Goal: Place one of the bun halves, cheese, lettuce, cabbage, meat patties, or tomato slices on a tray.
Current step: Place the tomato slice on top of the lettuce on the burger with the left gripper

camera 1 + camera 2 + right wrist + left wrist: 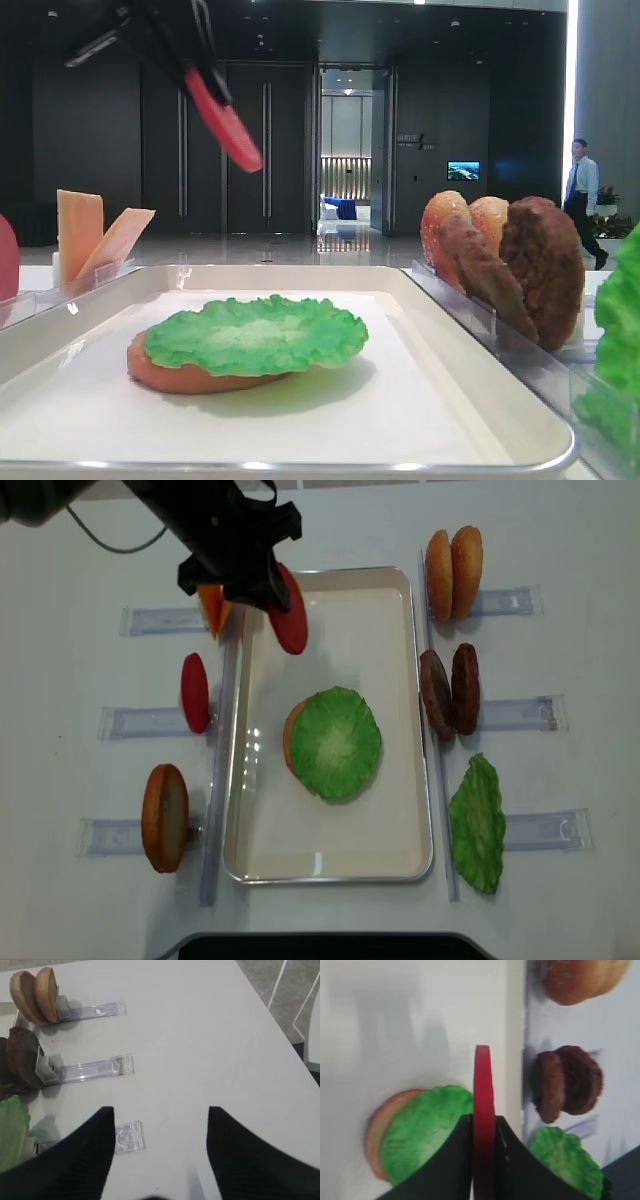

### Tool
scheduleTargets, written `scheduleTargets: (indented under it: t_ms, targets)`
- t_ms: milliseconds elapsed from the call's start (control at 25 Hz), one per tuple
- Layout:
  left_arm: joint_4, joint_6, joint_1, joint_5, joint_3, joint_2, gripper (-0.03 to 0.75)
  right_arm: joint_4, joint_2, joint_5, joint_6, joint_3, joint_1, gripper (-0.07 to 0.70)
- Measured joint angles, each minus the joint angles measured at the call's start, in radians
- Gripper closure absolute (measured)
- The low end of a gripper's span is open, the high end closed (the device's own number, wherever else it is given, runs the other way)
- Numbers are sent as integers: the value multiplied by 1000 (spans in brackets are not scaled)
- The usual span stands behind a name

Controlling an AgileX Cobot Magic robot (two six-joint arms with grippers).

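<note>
My left gripper [274, 592] is shut on a red tomato slice [290, 618], held edge-on above the far left part of the white tray [330, 832]. In the left wrist view the slice [483, 1085] stands upright between the black fingers [455, 1160]. On the tray lies a bun half [289, 735] with a green lettuce leaf [335, 742] on top of it, below and to one side of the slice. My right gripper [161, 1110] is open over bare table with nothing between its fingers.
Left of the tray, clear holders carry cheese [212, 605], another tomato slice [195, 692] and a bun half [165, 817]. To its right stand two bun halves [453, 572], two meat patties [450, 690] and a lettuce leaf [478, 823].
</note>
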Motion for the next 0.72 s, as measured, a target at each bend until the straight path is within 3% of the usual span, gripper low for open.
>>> scheduleTargets:
  t_ms: [160, 520, 720]
  targets:
    - [-135, 110, -43, -58, 0, 0, 657, 0, 0, 0, 0, 0, 0, 240]
    - [-137, 108, -175, -57, 1, 81, 657, 0, 0, 0, 0, 0, 0, 240]
    - [-137, 100, -198, -57, 70, 85, 657, 0, 0, 0, 0, 0, 0, 240]
